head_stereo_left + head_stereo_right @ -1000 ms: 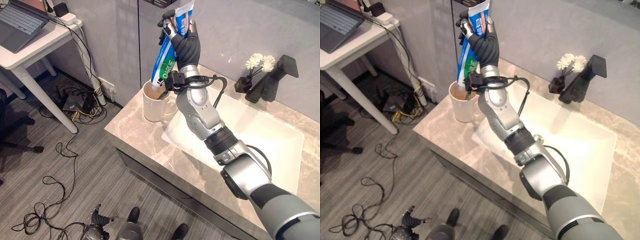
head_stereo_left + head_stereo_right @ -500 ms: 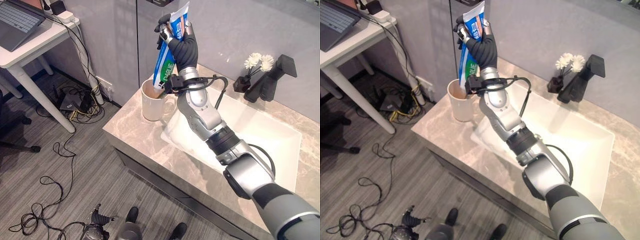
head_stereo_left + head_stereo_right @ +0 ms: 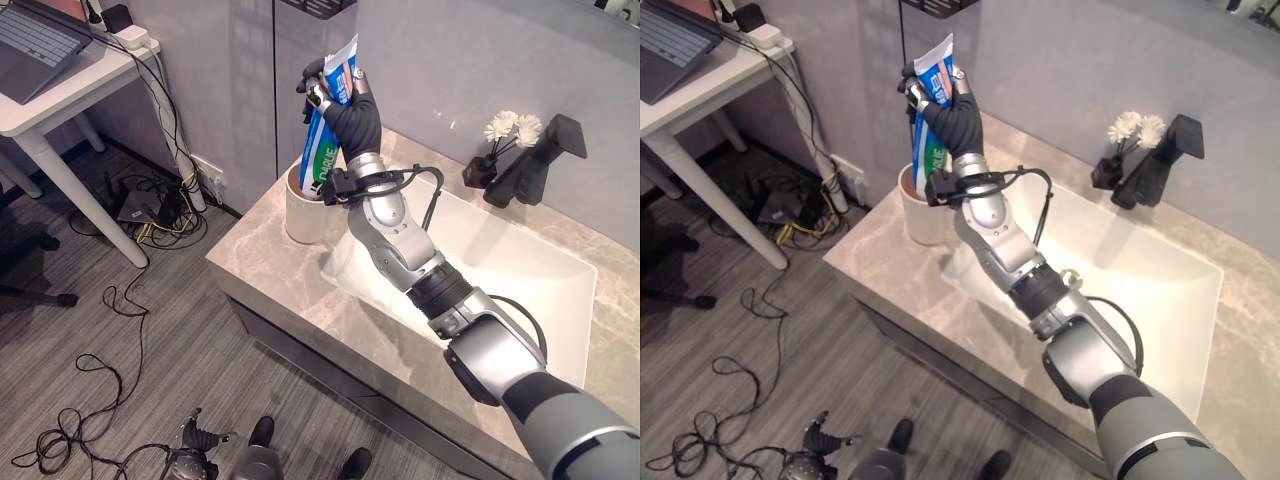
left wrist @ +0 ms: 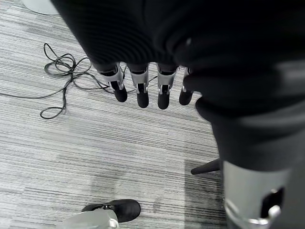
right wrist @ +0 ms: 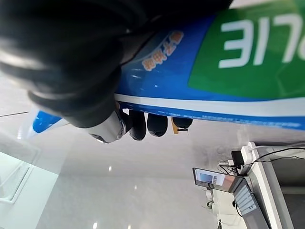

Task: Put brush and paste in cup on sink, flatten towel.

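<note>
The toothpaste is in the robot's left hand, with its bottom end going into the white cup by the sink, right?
Not quite. The right hand holds the toothpaste, as the left eye view shows. The left hand hangs open over the floor in its wrist view. The tube's lower end does go into the white cup beside the sink.

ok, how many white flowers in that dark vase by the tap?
2 visible, side by side atop the small dark vase on the counter's far edge, just left of the black faucet. More could be hidden behind them.
</note>
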